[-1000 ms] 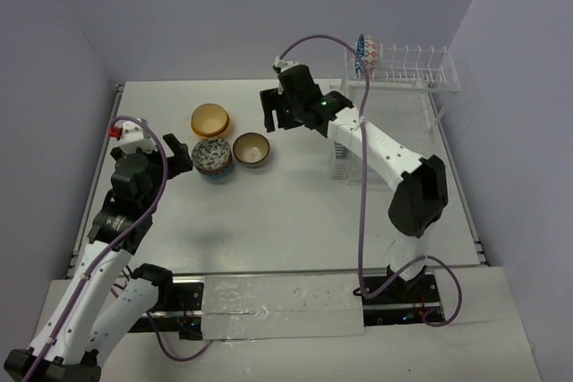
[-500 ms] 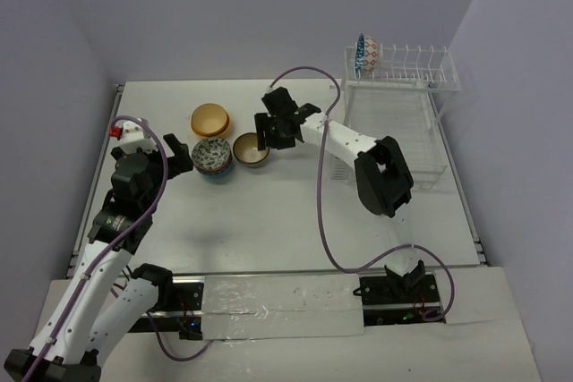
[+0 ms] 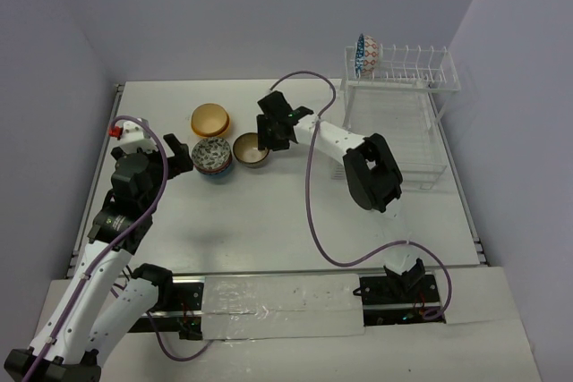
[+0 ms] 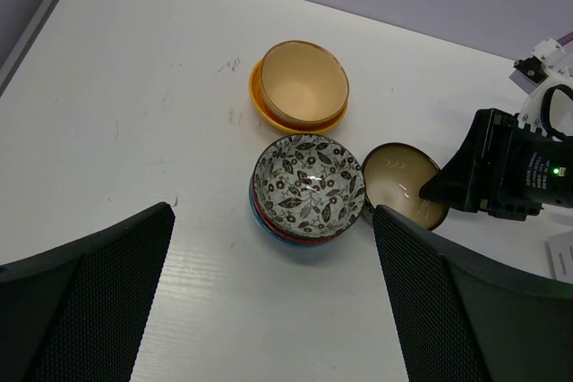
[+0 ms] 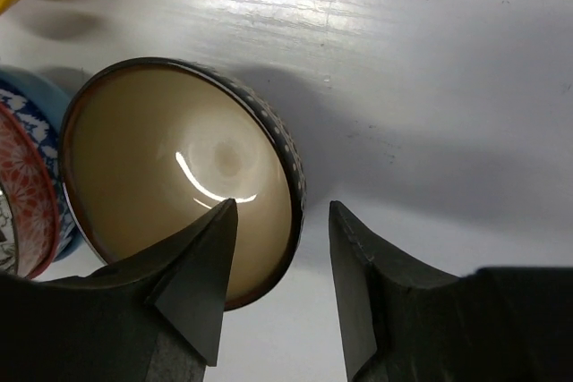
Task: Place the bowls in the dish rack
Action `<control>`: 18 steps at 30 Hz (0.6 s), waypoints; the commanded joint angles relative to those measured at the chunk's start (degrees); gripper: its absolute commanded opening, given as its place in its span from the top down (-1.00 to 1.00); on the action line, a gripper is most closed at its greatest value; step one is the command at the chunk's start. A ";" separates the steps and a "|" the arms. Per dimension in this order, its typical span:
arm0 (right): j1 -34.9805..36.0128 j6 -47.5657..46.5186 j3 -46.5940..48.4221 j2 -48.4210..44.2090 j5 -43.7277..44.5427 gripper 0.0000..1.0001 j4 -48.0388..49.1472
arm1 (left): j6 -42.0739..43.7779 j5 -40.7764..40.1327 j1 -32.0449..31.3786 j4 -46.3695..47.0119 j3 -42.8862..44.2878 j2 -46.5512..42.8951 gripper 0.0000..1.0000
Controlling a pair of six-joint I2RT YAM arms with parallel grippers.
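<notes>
The right gripper is spread, straddling the right rim of the brown bowl, which sits on the bench just right of the bowl stack. Risk: a shallow pinch on the sloped wall may slip during lifting, dropping the bowl onto the stack.

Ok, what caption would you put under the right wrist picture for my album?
Open right pincer straddling the rim of the brown bowl, beside the stacked patterned bowls.
</notes>
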 commanded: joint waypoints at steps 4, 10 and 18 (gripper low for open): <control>0.10 2.10 2.93 1.87 2.54 -0.01 1.70 | 0.47 0.94 -0.24 2.30 -0.67 0.09 -0.98; 0.10 1.75 3.37 2.13 3.42 0.19 1.79 | 0.47 0.94 -0.24 2.38 -0.67 0.00 -0.98; 0.10 1.13 3.81 1.34 4.56 0.75 1.44 | 0.47 0.94 -0.24 2.30 -0.75 0.00 -0.98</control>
